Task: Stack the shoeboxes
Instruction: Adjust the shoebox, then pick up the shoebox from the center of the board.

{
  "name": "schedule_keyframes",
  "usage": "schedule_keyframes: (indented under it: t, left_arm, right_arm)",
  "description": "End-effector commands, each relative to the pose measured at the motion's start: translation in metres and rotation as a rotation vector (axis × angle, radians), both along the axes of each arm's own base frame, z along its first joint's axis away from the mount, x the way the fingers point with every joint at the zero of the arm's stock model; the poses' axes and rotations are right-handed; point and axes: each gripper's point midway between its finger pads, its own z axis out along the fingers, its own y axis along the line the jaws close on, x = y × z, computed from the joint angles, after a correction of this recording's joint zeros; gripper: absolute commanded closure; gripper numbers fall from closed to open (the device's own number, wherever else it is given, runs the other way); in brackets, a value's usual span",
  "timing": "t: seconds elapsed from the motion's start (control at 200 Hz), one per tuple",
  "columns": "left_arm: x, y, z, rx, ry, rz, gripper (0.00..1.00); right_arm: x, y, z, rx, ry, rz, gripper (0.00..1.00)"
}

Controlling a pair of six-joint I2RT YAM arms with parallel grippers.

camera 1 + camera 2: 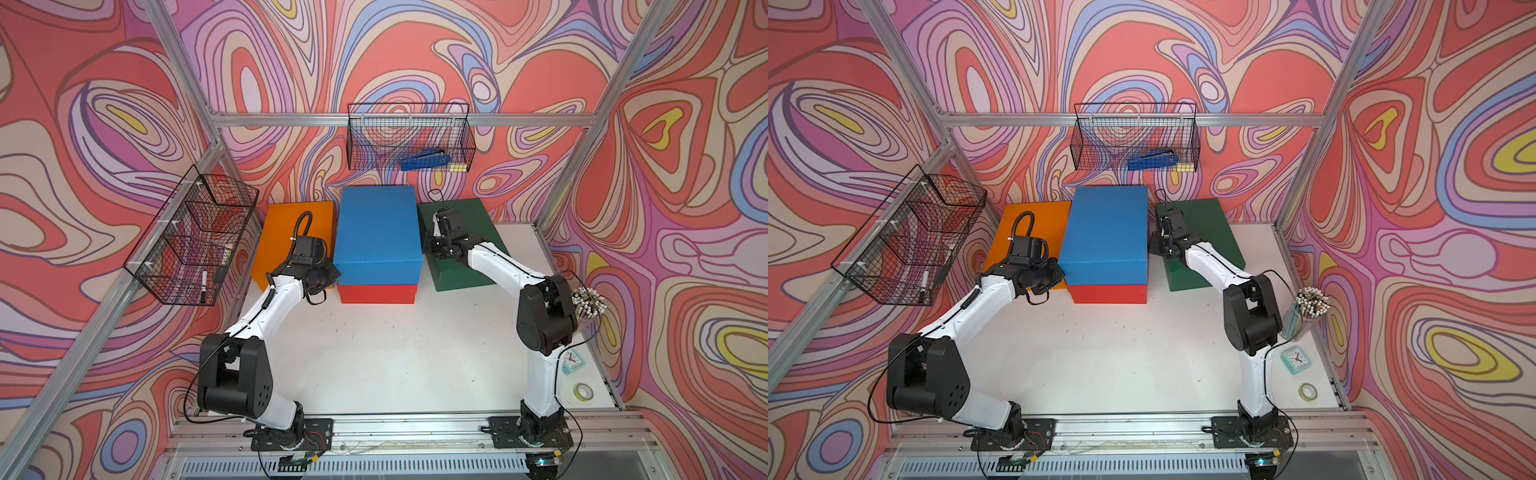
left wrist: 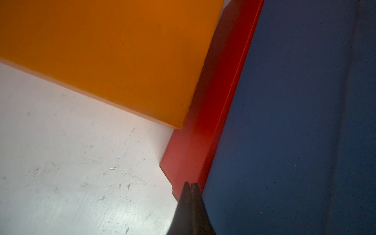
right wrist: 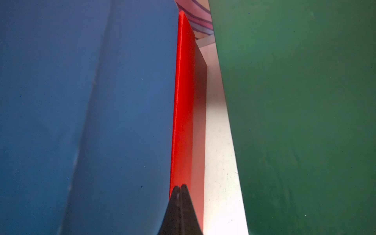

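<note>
Shoeboxes part stacked: blue box (image 1: 376, 228) sits on red box (image 1: 376, 293), centre frame.
Left gripper (image 2: 189, 184) and right gripper (image 3: 180, 186), each with jaws pressed together, flank the blue box's two long sides, probably squeezing it between them as flat paddles since it is too wide to pinch. Orange box (image 1: 282, 224) at frame left and green box (image 1: 478, 212) at right wait on the bench (image 1: 395, 353).

In the centre of both top views, a matte blue lidded cardboard shoebox (image 1: 376, 228) lies flat atop a red lidded cardboard shoebox (image 1: 376, 293) — squarely stacked. An orange lidded cardboard shoebox (image 1: 278, 241) sits just left of the stack; a dark green one (image 1: 484, 220) sits right, slightly apart — both unstacked.
</note>
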Motion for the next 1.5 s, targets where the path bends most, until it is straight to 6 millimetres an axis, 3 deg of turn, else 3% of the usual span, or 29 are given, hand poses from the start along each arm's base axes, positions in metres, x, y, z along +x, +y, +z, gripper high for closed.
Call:
schedule_keyframes:
  t: [0.0, 0.481, 0.616, 0.731, 0.751, 0.831, 1.047, 1.212, 1.317, 1.492]
  left_arm:
    - [-0.002, 0.003, 0.015, 0.044, -0.008, -0.015, 1.00]
    - [-0.032, 0.046, 0.048, 0.101, -0.057, 0.096, 1.00]
    - [-0.044, 0.047, 0.066, 0.092, -0.090, 0.101, 1.00]
    - [-0.052, 0.045, 0.082, 0.081, -0.117, 0.097, 0.92]
    - [-0.052, 0.045, 0.084, 0.078, -0.120, 0.098, 0.91]
    - [-0.053, 0.038, 0.099, 0.065, -0.144, 0.076, 0.85]
    - [-0.052, -0.015, 0.157, 0.144, -0.265, -0.064, 0.64]
    - [-0.051, -0.071, 0.200, 0.187, -0.359, -0.218, 0.39]
    - [-0.053, -0.113, 0.219, 0.219, -0.404, -0.322, 0.28]
    - [-0.066, -0.195, 0.229, 0.267, -0.462, -0.516, 0.19]
  right_arm:
    - [-0.008, 0.005, 0.001, 0.016, 0.005, 0.021, 1.00]
    - [-0.022, -0.026, 0.017, 0.005, -0.010, -0.034, 1.00]
    - [-0.031, -0.044, 0.029, -0.020, -0.024, -0.062, 1.00]
    - [-0.041, -0.060, 0.032, -0.057, -0.026, -0.090, 1.00]
    - [-0.044, -0.065, 0.045, -0.055, -0.050, -0.098, 1.00]
    - [-0.050, -0.079, 0.053, -0.080, -0.057, -0.121, 1.00]
    - [-0.063, -0.120, 0.063, -0.163, -0.058, -0.183, 0.97]
    - [-0.074, -0.145, 0.059, -0.192, -0.040, -0.221, 0.92]
    - [-0.079, -0.158, 0.056, -0.197, -0.028, -0.238, 0.81]
    - [-0.083, -0.180, 0.055, -0.209, -0.026, -0.258, 0.47]
